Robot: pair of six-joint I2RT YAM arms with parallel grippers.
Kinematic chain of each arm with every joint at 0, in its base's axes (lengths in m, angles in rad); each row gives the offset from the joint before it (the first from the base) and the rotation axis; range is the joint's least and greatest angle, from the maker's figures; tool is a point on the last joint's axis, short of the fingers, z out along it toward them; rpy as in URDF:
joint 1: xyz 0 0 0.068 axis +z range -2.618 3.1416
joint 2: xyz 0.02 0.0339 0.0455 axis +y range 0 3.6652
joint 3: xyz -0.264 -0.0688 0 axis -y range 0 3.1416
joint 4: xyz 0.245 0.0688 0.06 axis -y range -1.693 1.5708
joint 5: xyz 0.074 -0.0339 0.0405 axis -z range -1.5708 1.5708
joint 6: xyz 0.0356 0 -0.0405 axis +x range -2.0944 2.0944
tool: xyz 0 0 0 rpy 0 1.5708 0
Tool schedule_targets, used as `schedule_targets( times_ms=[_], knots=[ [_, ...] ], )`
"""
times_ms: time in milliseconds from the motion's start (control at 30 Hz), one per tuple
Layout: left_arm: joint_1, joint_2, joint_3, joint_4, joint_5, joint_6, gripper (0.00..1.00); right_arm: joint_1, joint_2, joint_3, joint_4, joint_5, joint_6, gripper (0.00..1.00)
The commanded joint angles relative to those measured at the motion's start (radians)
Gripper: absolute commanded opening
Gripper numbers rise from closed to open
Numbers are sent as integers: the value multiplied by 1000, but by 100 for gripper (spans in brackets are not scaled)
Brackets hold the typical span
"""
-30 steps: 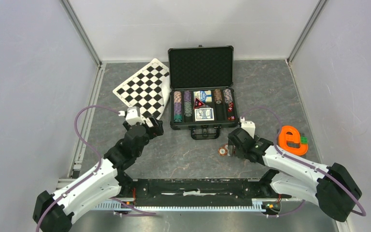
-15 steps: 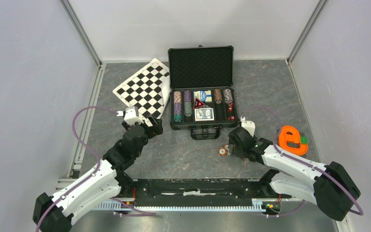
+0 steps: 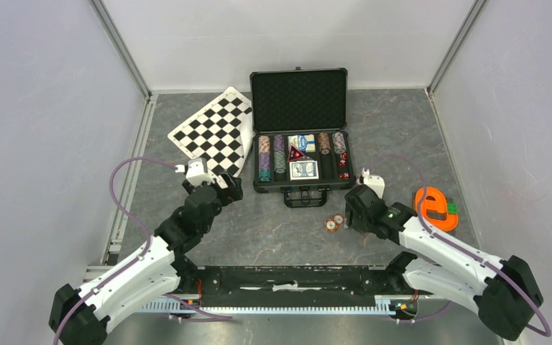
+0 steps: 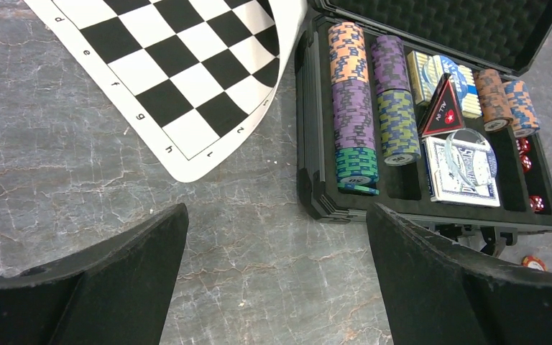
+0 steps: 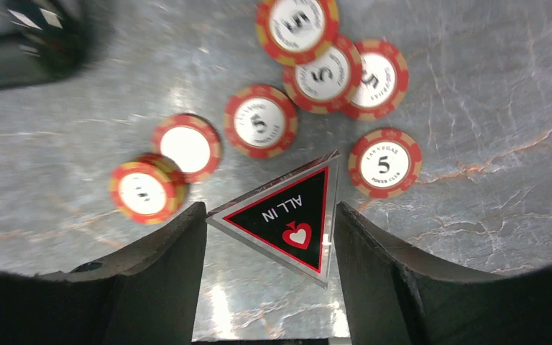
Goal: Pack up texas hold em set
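The black case [image 3: 300, 100] lies open at the back, its lid up. Its foam tray [image 4: 316, 194] holds rows of striped chips [image 4: 352, 108], card decks [image 4: 460, 172], a triangular ALL IN button [image 4: 443, 111] and red dice [image 4: 525, 154]. Several red 5 chips [image 5: 260, 121] lie loose on the table in front of the case [image 3: 334, 221]. My right gripper [image 5: 269, 215] sits over them with both fingers touching a second ALL IN button [image 5: 287, 212], which is tilted between them. My left gripper [image 4: 277, 212] hovers wide open over bare table left of the case, holding nothing.
A black-and-white checkered board [image 3: 215, 133] lies left of the case, its corner curling against the case wall. An orange tape-like object [image 3: 433, 207] sits on the table right of my right arm. Grey walls enclose the table on three sides.
My right gripper's jaws have narrowed onto the ALL IN button and the wrist has shifted slightly right and toward the case. The left arm has barely moved.
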Motion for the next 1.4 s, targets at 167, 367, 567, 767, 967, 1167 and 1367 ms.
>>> schedule_targets(
  times_ms=[167,367,567,767,967,1167,1367],
  knots=[
    [-3,-2,0,50,-17,21,100,-34,84,362,-17,11,-144,60],
    [-3,-15,-11,45,-21,27,100,-73,296,602,86,-34,-249,57],
    [-3,-12,-15,52,-23,40,100,-82,557,831,133,-25,-334,58],
    [-3,7,-18,64,-25,49,100,-100,755,985,166,-34,-371,58],
    [-3,36,-15,67,-22,52,100,-135,865,1048,178,-51,-398,59],
    [-3,58,-9,67,-22,57,100,-171,920,1043,212,-93,-441,65],
    [-3,68,-9,94,-23,62,100,-198,927,1029,276,-228,-504,86]
  ],
)
